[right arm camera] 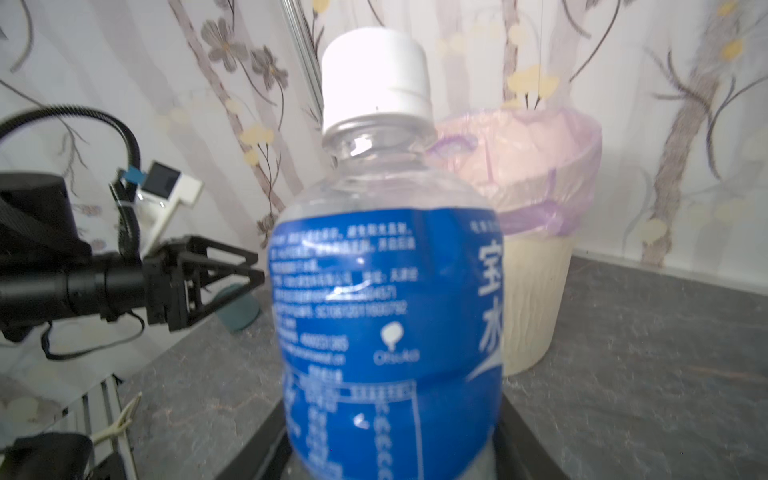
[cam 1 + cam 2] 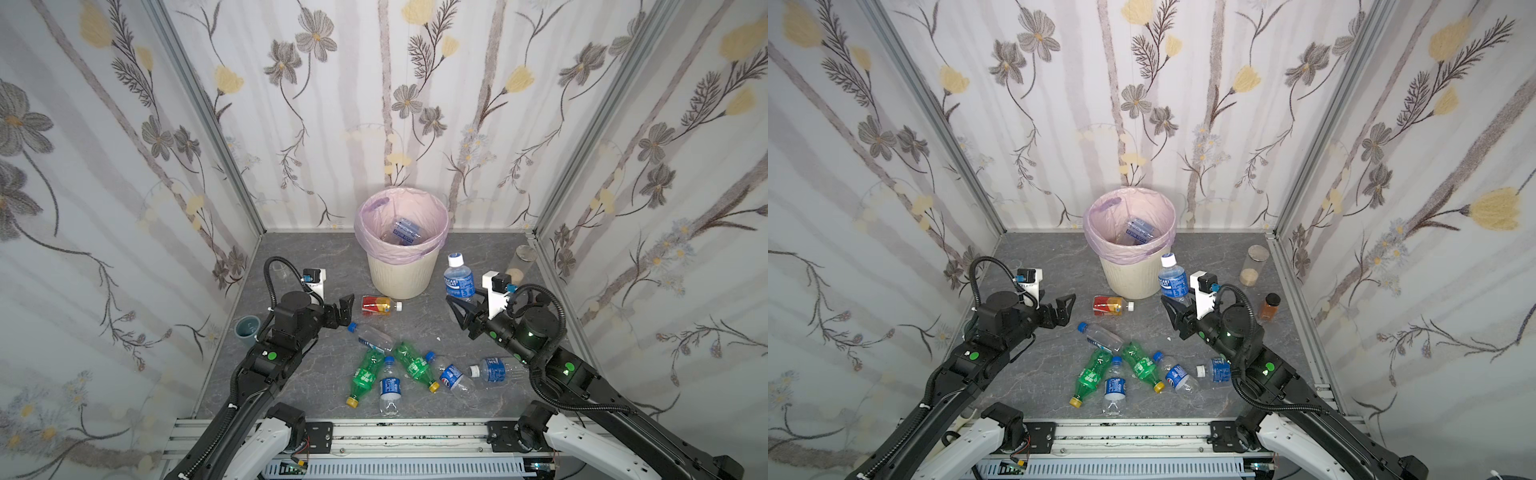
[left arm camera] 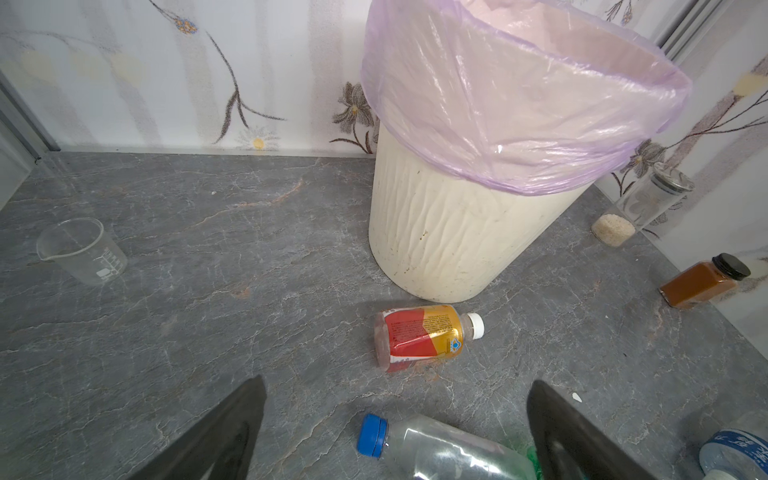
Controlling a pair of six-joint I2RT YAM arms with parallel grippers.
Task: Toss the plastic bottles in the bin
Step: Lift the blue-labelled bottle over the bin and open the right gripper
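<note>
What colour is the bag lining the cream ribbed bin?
Pale pink-lilac bag, best in the left wrist view.

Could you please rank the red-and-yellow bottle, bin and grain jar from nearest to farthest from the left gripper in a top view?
1. red-and-yellow bottle, lying right beside the left gripper.
2. bin, farther back.
3. grain jar, by the right wall.

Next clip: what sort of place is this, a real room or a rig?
Probably a staged robot test booth, not a real room: floral wallpaper panels in aluminium framing, two robot arms on a rail, and a marble-look tabletop with a lined bin and scattered bottles.
</note>
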